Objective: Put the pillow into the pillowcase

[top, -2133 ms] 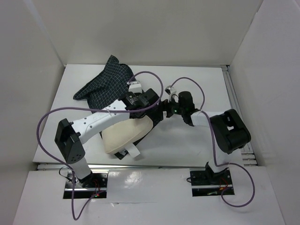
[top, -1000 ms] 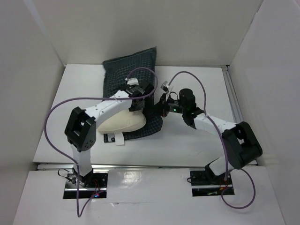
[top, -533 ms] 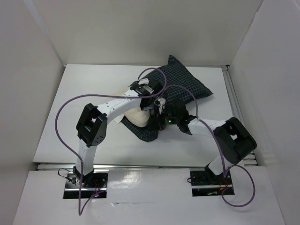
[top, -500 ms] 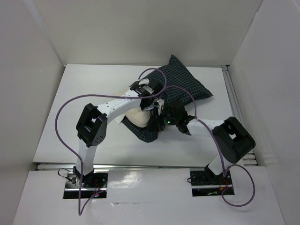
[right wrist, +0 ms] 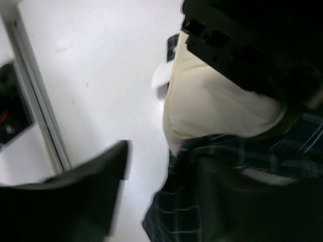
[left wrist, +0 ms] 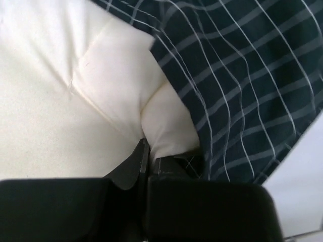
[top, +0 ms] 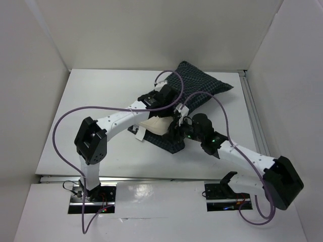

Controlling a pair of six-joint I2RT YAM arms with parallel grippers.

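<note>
While both arms are crowded over the middle of the tabletop (top: 91,101), the pillow (top: 156,126) isn't mostly tucked inside the pillowcase (top: 204,91) yet, with much of its cream end still bunched outside the open mouth on the left side. The whole bundle lies on a diagonal. Its far corner sits close to the back wall (top: 161,35) and not far from the rail (top: 255,121) along the right edge, so it's pretty tight up there. The near corner points toward the arm bases, with a strip of bare white between it and the front edge. A wide stretch of white runs off to the left of the bundle, and a little white tag (top: 140,135) sticks out there just beside the cream end. The left claw (left wrist: 146,151) is clamped right down, its tips buried in a pinched fold of the pillow, and the checked hem is bunched up touching that same spot. The right claw (right wrist: 161,154) comes in from the front right with its fingers standing apart, roughly half spread. The pillowcase hem lies just under and between them, but the wrist view is blurry and I can't see it gripping anything.
</note>
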